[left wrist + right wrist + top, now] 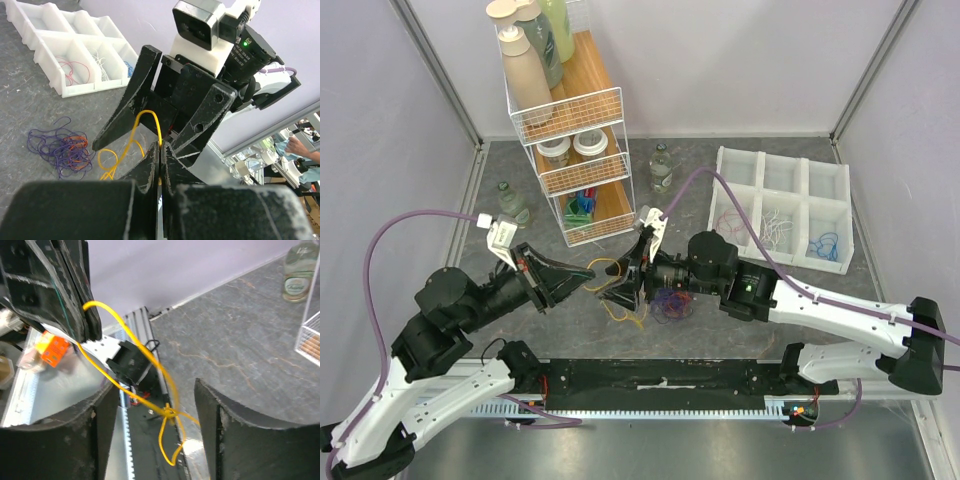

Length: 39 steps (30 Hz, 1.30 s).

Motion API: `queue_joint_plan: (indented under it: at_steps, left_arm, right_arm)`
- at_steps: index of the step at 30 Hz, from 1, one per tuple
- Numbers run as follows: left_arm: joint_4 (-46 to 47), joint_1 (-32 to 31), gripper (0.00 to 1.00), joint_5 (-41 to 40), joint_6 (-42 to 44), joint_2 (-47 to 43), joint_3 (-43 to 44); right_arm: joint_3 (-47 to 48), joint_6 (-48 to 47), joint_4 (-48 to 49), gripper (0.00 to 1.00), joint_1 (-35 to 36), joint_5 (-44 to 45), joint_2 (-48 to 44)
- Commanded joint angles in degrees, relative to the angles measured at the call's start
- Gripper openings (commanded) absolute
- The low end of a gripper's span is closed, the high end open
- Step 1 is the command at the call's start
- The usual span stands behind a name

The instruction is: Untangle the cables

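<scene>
Yellow cable [107,310] thin, limp, light; left gripper [160,152] clamped on it; right gripper [155,387] spread wide, empty; best hold just beside knot [170,413]

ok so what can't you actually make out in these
- Top view: a stretch of the yellow cable is hidden under the right gripper.
- Right wrist: its knot is too small to read how it is tied.
- Left wrist: its lower end is behind the left gripper.
- Left wrist: the purple tangle has strands too fine to trace.
- Top view: the cables in the tray are too small.
</scene>
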Motion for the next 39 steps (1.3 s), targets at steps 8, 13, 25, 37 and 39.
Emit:
queue_joint_plan:
  at_steps: [8,13,25,37,39]
  left_arm:
    - [-0.36,0.11,0.14,-2.09,-0.96,-1.41,-0.69]
    - [-7.04,0.11,0.78,-10.62,0.27,-3.51,1.59]
    - [-11.36,0.11,0.84,-15.82,-0.6,-9.76,-1.74]
    - [-9.69,0.11,0.84,-11.6,-1.05,-11.78,-5.96]
    - [-10.83,0.11,0.84,-12.12,0.27,-12.05,-5.44]
  right_arm:
    - [-1.84,4.33,4.63,0.0,0.27,5.78,-3.18]
    - [5.61,-0.06,-9.41,0.0,-1.82,21.14,-6.08]
    - [29.61,-1.04,-25.44,0.0,-34.25,24.51,3.3]
    - [38.68,-5.61,-14.81,0.0,-49.46,35.14,25.79]
    - [39.29,-4.73,-14.63,0.0,-50.96,34.35,29.32]
